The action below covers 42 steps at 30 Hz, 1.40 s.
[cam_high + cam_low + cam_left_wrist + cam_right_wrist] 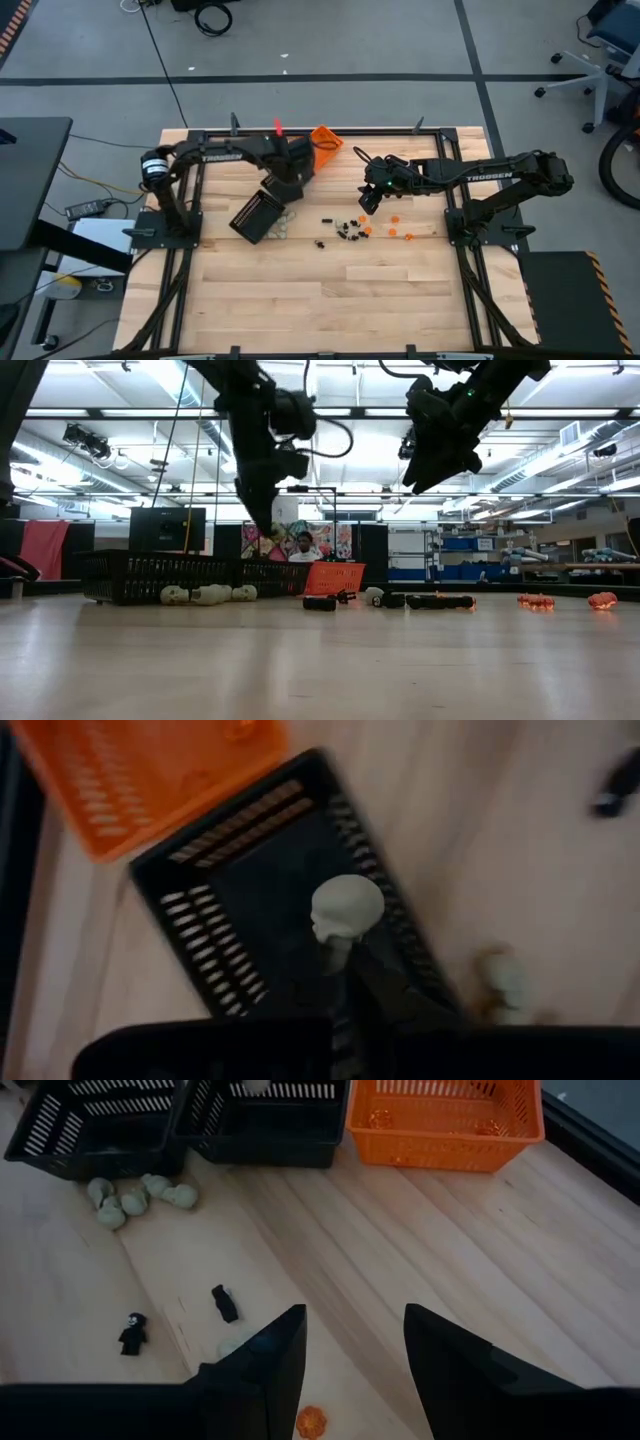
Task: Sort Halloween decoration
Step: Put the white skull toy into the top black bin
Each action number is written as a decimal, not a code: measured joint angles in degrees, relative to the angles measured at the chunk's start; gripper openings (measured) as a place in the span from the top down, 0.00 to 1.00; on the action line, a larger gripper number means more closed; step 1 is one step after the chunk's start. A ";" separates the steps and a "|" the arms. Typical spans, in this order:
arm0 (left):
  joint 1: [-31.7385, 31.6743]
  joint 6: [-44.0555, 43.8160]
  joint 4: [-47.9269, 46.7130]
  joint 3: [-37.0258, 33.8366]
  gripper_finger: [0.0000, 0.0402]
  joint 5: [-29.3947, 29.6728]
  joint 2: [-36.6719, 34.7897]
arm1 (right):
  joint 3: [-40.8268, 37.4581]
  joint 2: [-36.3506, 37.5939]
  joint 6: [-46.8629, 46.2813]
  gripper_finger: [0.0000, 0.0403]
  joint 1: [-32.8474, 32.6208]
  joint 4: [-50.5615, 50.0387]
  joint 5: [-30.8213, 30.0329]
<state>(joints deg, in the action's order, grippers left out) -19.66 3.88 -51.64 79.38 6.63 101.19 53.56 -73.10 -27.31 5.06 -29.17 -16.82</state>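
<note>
Item: Halloween decoration, sorting in progress. Left gripper (340, 955) holds one whitish skull trinket (346, 910), fingers closed on it, hanging directly above a black tray (250, 890) with the orange tray (150, 780) just beside that tray's far end. Judged: the coming move is a release, and it turns on the skull sitting over the tray's open floor rather than its slatted wall; it appears well inside the rim, with room on all sides. Second black tray (258, 215) lies obliquely on the tabletop (300, 300), a cluster of whitish skulls (140, 1195) loose on the wood just outside it. Right gripper (355, 1345) hangs above the tabletop, fingers parted and holding nothing; an orange pumpkin trinket (311, 1422) lies almost straight below it, between the fingertips' line, and two small black figures (225, 1303) lie near, toward the trays. Remaining scatter of black and orange pieces (365, 230) sits mid-table, nearer the right arm. Open wood surrounds the scatter; the frame rails stand well apart from it.
</note>
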 joint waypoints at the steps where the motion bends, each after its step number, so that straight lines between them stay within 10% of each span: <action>1: -0.84 0.08 0.56 -0.59 0.97 -0.28 0.00 | 0.00 0.00 0.00 0.57 0.00 0.00 0.00; 18: -4.82 -1.77 0.40 -6.65 0.75 -7.93 -0.28 | 0.00 0.00 0.02 0.57 0.74 0.32 -0.47; 42: 11.87 1.68 7.83 -6.66 0.71 -11.06 2.44 | 0.02 0.00 -0.20 0.57 0.55 3.17 0.19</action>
<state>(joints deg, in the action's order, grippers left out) -7.79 5.56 -43.80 72.73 -4.43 103.63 53.58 -73.10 -27.51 5.61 -26.00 -16.63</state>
